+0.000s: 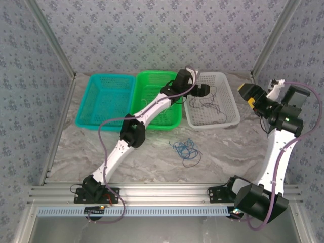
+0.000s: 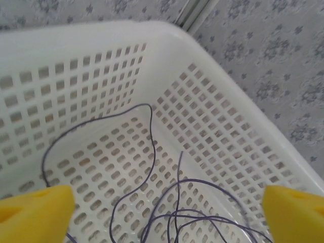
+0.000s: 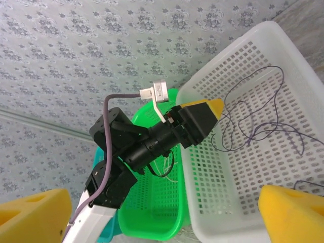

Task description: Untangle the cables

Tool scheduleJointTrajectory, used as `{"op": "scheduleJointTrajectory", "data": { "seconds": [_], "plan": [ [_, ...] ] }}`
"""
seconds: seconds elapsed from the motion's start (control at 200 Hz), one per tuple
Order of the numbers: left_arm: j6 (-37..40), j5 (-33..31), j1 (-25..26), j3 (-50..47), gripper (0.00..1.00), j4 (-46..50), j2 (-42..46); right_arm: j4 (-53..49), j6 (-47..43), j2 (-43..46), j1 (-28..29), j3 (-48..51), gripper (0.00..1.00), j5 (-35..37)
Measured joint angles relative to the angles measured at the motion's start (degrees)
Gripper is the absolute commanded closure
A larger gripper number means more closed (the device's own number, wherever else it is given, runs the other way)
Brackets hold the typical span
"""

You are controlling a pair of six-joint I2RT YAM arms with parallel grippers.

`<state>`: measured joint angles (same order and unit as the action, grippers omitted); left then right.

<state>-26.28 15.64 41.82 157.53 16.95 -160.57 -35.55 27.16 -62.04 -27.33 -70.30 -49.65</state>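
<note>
Three baskets stand in a row along the far edge of the worktop [image 1: 76, 152]: a teal basket [image 1: 104, 101] toward the far left corner, a green basket [image 1: 172, 123] touching it in the middle, and a white basket [image 1: 230, 121] just beside the green one, toward the far right. The near half of the worktop is mostly bare. There is open room along its left edge, in front of the teal basket, and at the right edge beyond the white basket.

A small tangle of blue cables [image 1: 186, 150] lies on this bare part, near the front edge of the white basket but clear of it. Dark cables [image 2: 152, 131] lie in loose loops on the floor of the white basket, one loop curving up toward its back wall.

The left arm reaches diagonally over the green basket. The left gripper [image 2: 168, 202] hangs above the left part of the white basket, its yellow fingers [image 2: 35, 212] spread wide with nothing between them. The right gripper [image 3: 164, 207] is raised off the right edge of the white basket, looking down on it. Its jaws are also spread wide and empty.

The worktop is grey marbled. Walls [image 1: 152, 30] papered with a small flower pattern close in the left, far and right sides, with metal posts in the far corners and a metal rail [image 1: 162, 192] along the near edge.
</note>
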Motion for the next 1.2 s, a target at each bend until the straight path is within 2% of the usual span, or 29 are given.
{"op": "scheduleJointTrajectory", "data": {
  "seconds": [0.355, 0.605, 0.735, 0.849, 0.909, 1.014, 1.044, 1.049, 1.114, 1.199],
  "plan": [
    [3.3, -0.7, 2.4, -0.1, 0.0, 3.0, 0.9, -1.7, -4.7, 0.5, 3.9, 2.9, 0.02, 5.3],
    [3.4, 0.5, 4.6, -0.2, 0.01, 3.9, 8.5, -3.1, -7.0, 2.6, 4.8, 8.2, 0.09, 9.1],
    [5.1, 0.1, 4.7, -0.2, 0.01, 7.5, 13.9, -4.3, -9.2, 2.8, 8.7, 9.9, 0.14, 12.9],
    [7.3, -2.0, 4.6, -2.8, 0.01, 11.3, 19.7, -5.6, -10.8, 2.9, 14.7, 11.6, 0.17, 17.1],
    [8.5, -3.3, 4.3, -9.3, 0.01, 10.7, 24.7, -5.6, -11.2, 3.4, 19.4, 13.2, 0.19, 20.0],
    [8.7, -5.1, 3.6, -37.4, 0.01, 0.5, 40.1, -5.3, -11.4, 4.4, 29.6, 17.6, 0.23, 25.7],
    [8.3, -5.3, 3.3, -43.1, 0.01, -2.0, 43.2, -5.3, -11.3, 4.5, 32.7, 19.0, 0.25, 26.8],
    [8.2, -5.4, 3.1, -46.6, 0.01, -3.7, 44.8, -5.2, -11.3, 4.6, 33.0, 19.4, 0.26, 27.4],
    [6.7, -6.0, 1.5, -63.1, 0.0, -11.7, 52.9, -4.8, -10.7, 4.8, 38.8, 22.1, 0.32, 30.2],
    [5.3, -6.6, -1.2, -77.1, 0.01, -15.7, 60.0, -3.8, -9.0, 5.3, 45.0, 25.8, 0.37, 34.6]
  ]
}}
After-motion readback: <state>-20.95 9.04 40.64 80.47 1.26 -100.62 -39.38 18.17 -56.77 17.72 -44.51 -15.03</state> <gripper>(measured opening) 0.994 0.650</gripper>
